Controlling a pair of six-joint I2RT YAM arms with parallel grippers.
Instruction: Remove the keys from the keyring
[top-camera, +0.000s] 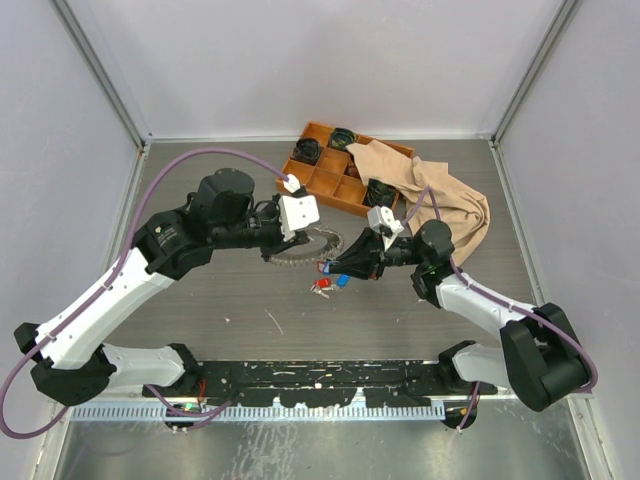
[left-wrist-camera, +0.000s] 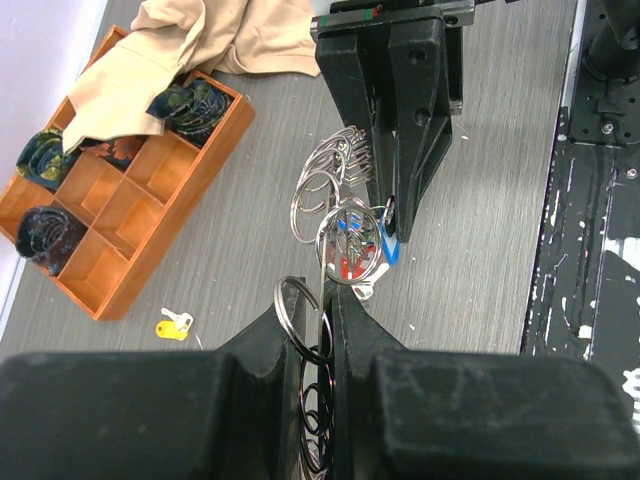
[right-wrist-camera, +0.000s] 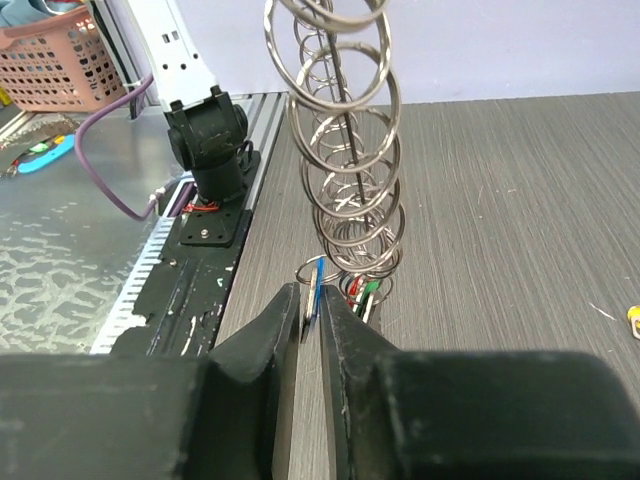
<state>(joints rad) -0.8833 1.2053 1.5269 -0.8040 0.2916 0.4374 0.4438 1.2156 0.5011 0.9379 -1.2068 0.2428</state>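
Note:
The keyring (top-camera: 298, 249) is a spiky silvery circle held up between my two grippers at the table's middle. My left gripper (top-camera: 297, 232) is shut on its rim; in the left wrist view the fingers (left-wrist-camera: 325, 300) pinch the thin wire with several small split rings (left-wrist-camera: 322, 190) strung on it. My right gripper (top-camera: 337, 267) is still slightly open around a blue-capped key (right-wrist-camera: 317, 283) that hangs at the low end of the ring stack (right-wrist-camera: 345, 170). Red and green capped keys (right-wrist-camera: 362, 291) hang just beside it. Red and blue keys (top-camera: 326, 284) show under the ring in the top view.
An orange compartment tray (top-camera: 330, 180) with dark items stands at the back, partly under a beige cloth (top-camera: 445, 205). A yellow-capped key (left-wrist-camera: 173, 325) lies loose on the table near the tray. A pink basket (right-wrist-camera: 60, 62) sits off the table.

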